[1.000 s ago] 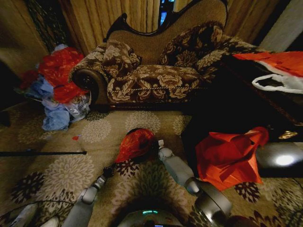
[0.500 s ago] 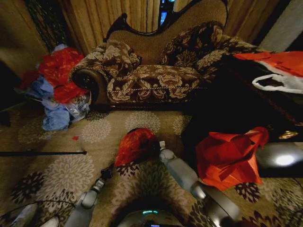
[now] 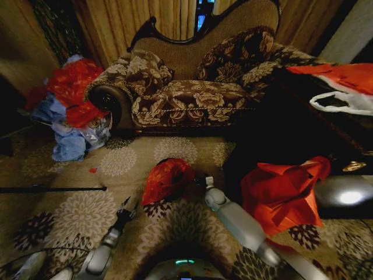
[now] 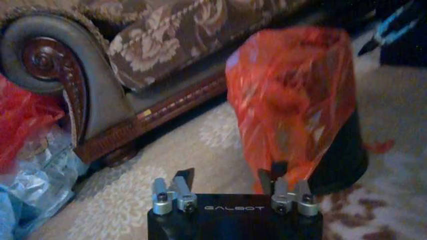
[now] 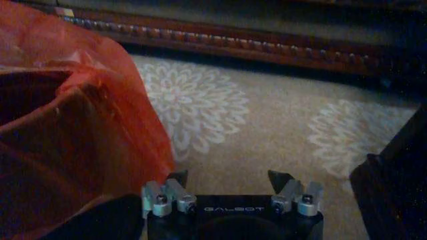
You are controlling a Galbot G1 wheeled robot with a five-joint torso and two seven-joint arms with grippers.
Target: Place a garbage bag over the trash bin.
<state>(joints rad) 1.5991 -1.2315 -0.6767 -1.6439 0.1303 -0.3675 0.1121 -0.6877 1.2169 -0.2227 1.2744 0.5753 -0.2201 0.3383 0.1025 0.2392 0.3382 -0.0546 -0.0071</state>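
The garbage bag (image 3: 168,179), glossy deep red, is draped over the trash bin (image 3: 190,188) on the patterned carpet in front of the sofa. In the left wrist view the garbage bag (image 4: 293,95) covers the bin's top and one side, and the black trash bin (image 4: 343,162) shows below it. My left gripper (image 3: 125,205) is open, low on the bag's left and apart from it; its jaws (image 4: 227,175) hold nothing. My right gripper (image 3: 206,182) is open just right of the bin. In the right wrist view it (image 5: 227,177) stands beside the bag (image 5: 73,125), holding nothing.
The carved sofa (image 3: 192,87) stands behind the bin. A heap of red and blue bags (image 3: 73,105) lies at the left. A larger orange-red bag (image 3: 282,192) sits by a dark table (image 3: 280,134) at the right. A black rod (image 3: 52,188) lies on the carpet at left.
Both arms have drawn back from the bin: the left gripper moved left and away from the bag's edge, the right gripper shifted right. The bag stays draped over the bin.
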